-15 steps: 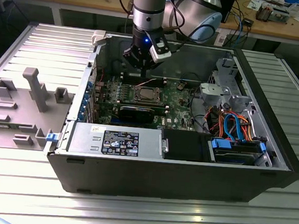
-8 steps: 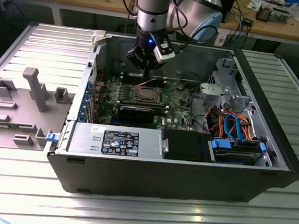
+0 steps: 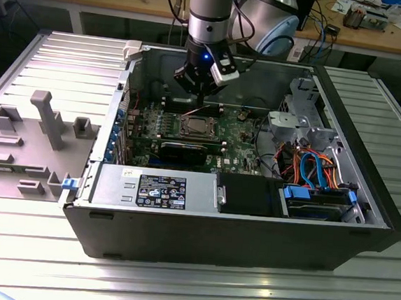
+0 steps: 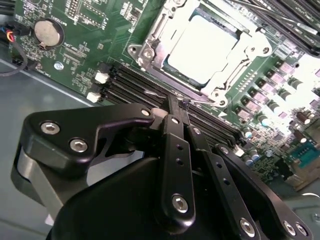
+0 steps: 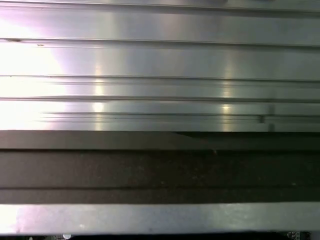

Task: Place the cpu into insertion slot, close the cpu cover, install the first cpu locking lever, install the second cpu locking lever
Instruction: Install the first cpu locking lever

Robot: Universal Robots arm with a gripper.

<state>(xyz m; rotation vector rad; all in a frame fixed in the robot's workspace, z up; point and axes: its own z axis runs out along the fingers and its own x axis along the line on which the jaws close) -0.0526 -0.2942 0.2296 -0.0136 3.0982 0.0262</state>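
- Exterior view: an open black desktop computer case (image 3: 249,231) lies on a ribbed aluminium table (image 3: 175,281).
- Its green motherboard (image 3: 237,136) carries the square metal-framed insertion slot (image 3: 197,127) near the case's far wall.
- Second wrist view: the dull grey windowed cpu cover (image 4: 227,70) lies closed over the silver-topped cpu (image 4: 202,47).
- The black gripper (image 4: 179,107), fingers pressed together, hovers at the socket's edge beside a thin wire lever (image 4: 160,94).

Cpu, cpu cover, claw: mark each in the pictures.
cpu (image 4: 200,47), second wrist view, middle of its metal top.
cpu cover (image 4: 172,35), second wrist view, frame beside its window.
claw (image 4: 177,102), second wrist view, fingertips.
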